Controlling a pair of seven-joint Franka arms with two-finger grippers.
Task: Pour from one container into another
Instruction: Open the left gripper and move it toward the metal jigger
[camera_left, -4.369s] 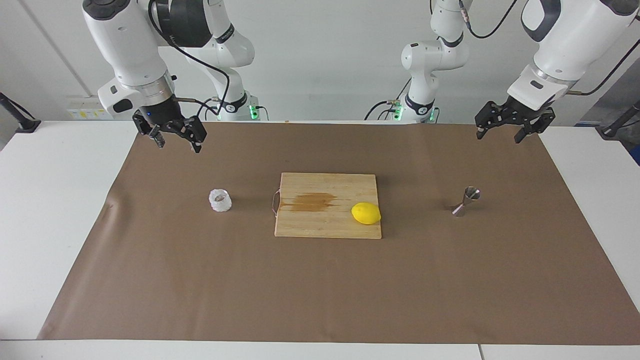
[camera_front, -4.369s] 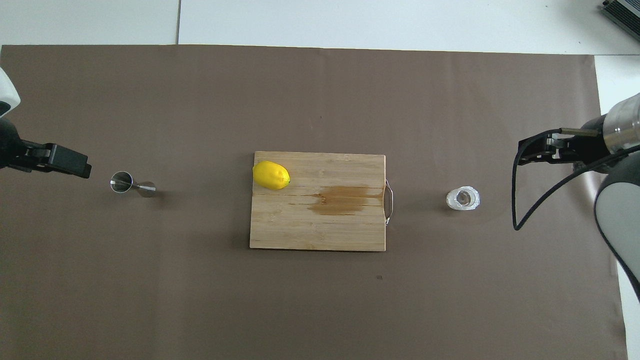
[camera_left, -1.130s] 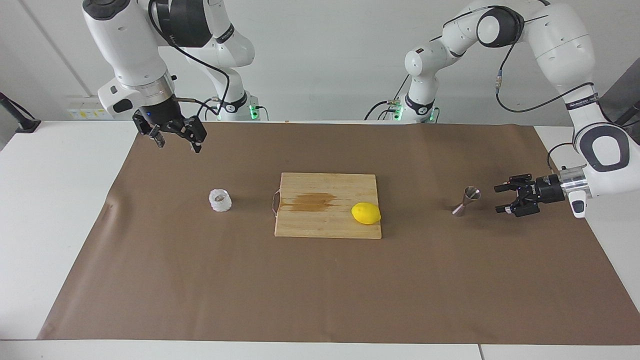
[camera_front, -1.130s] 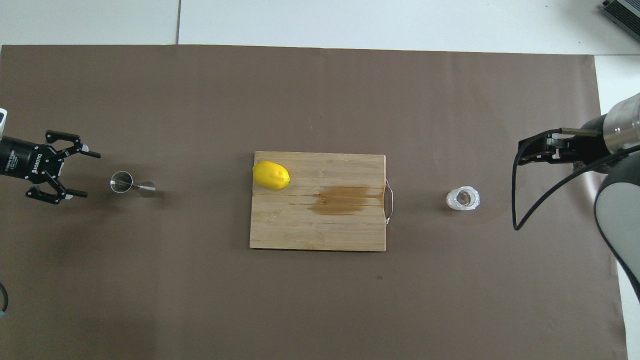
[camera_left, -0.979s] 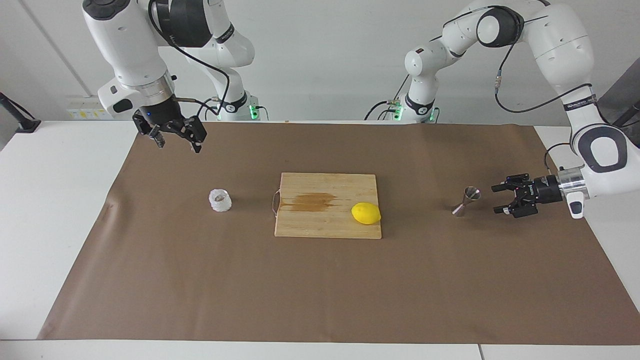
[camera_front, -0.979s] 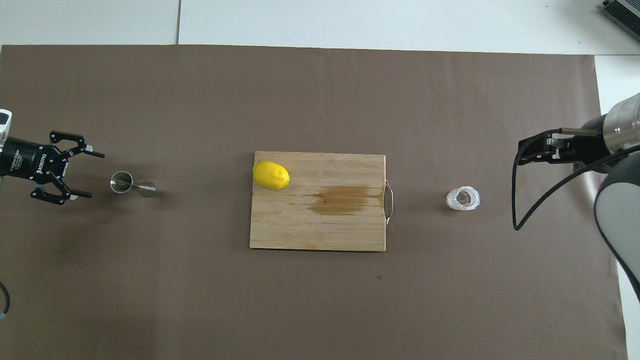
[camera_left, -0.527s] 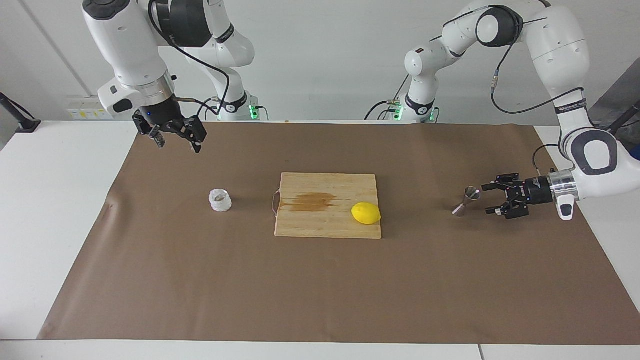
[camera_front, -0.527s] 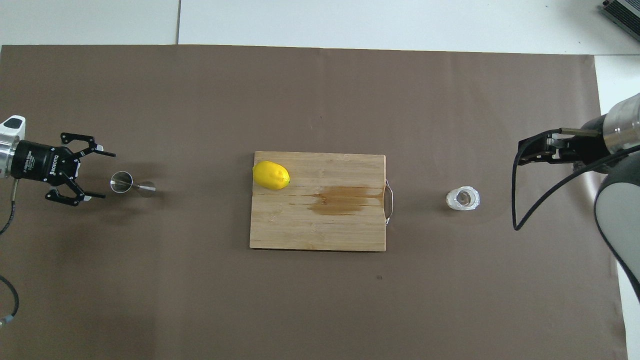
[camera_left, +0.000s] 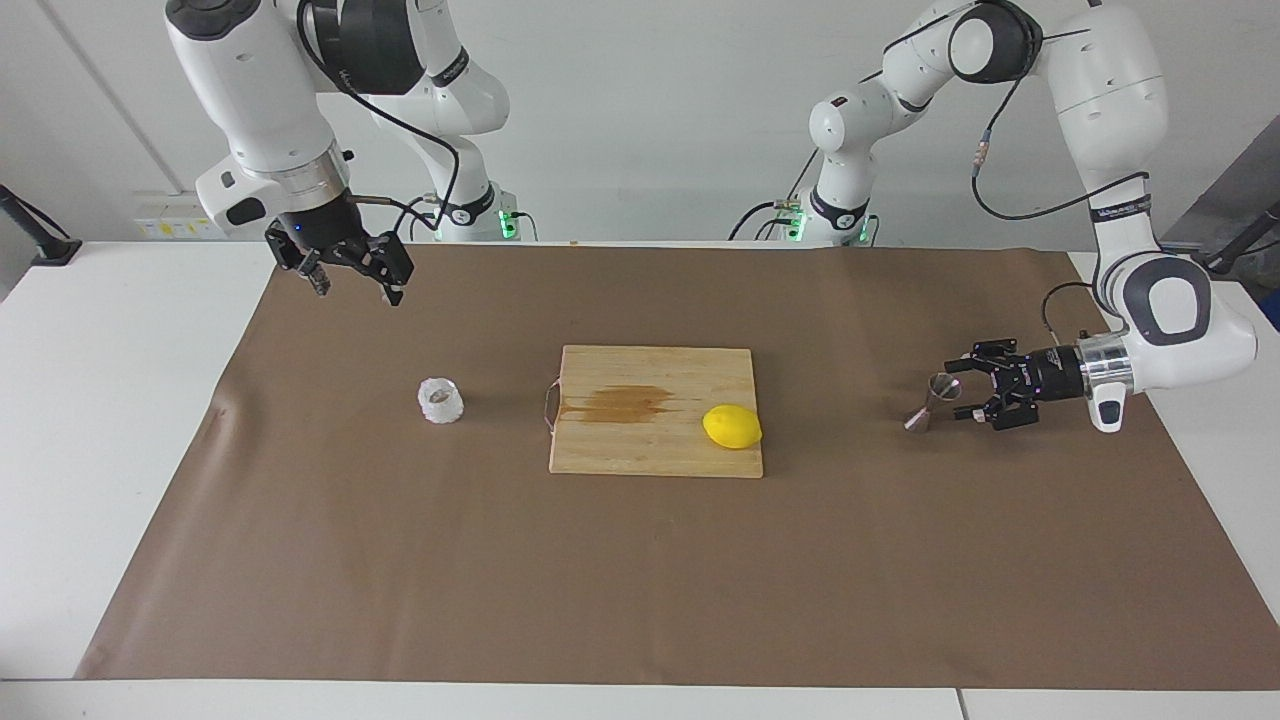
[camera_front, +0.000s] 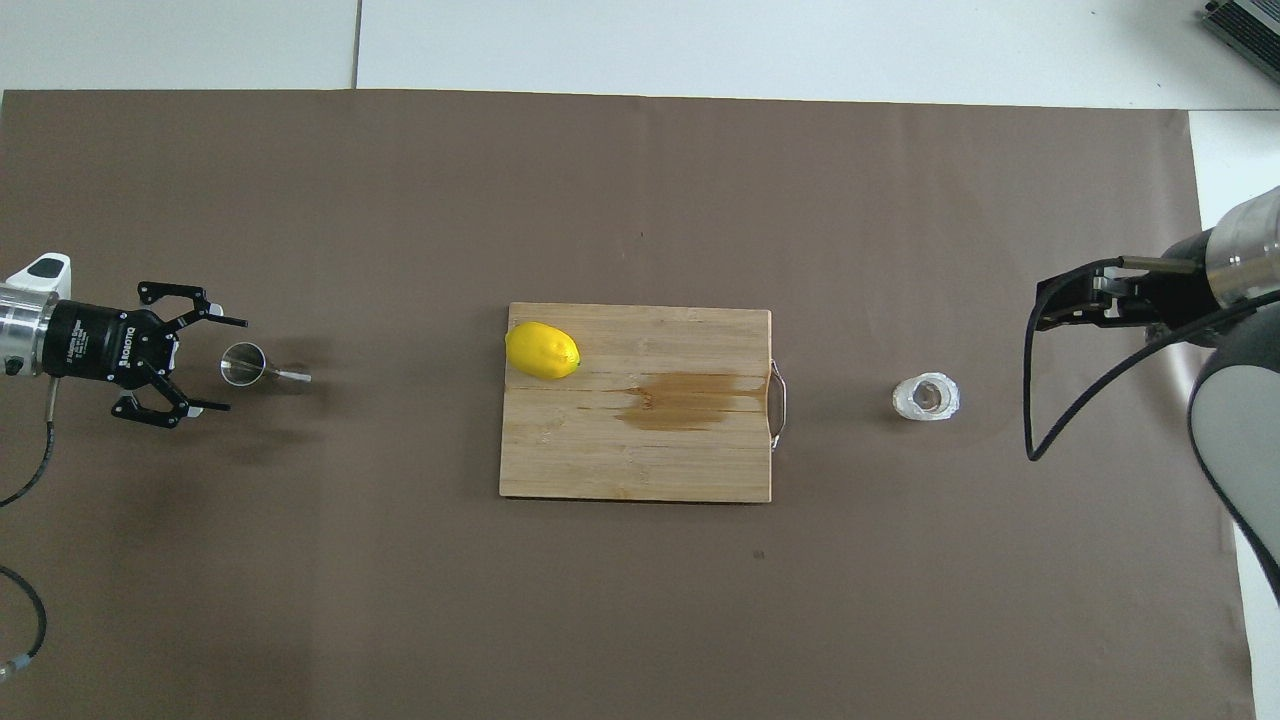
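The white crinkly cup (camera_left: 440, 400) (camera_front: 926, 397) stands on the brown paper toward the right arm's end of the table. The steel jigger (camera_left: 930, 402) (camera_front: 250, 365) stands upright toward the left arm's end. My left gripper (camera_left: 955, 390) (camera_front: 235, 366) lies level and low beside the jigger. It is open, and its fingertips reach either side of the jigger's upper cone without touching it. My right gripper (camera_left: 357, 293) (camera_front: 1060, 305) waits open, up in the air over the paper, off to one side of the cup.
A wooden cutting board (camera_left: 640, 445) (camera_front: 640, 460) with a brown stain and a wire handle lies mid-table between cup and jigger. A lemon (camera_left: 732, 427) (camera_front: 542, 350) rests on the board's corner nearest the jigger. Brown paper (camera_left: 640, 580) covers the table.
My left gripper has come down toward the jigger, still open, so its fingertips now flank the upper cone. The right arm, cup, board and lemon have not moved.
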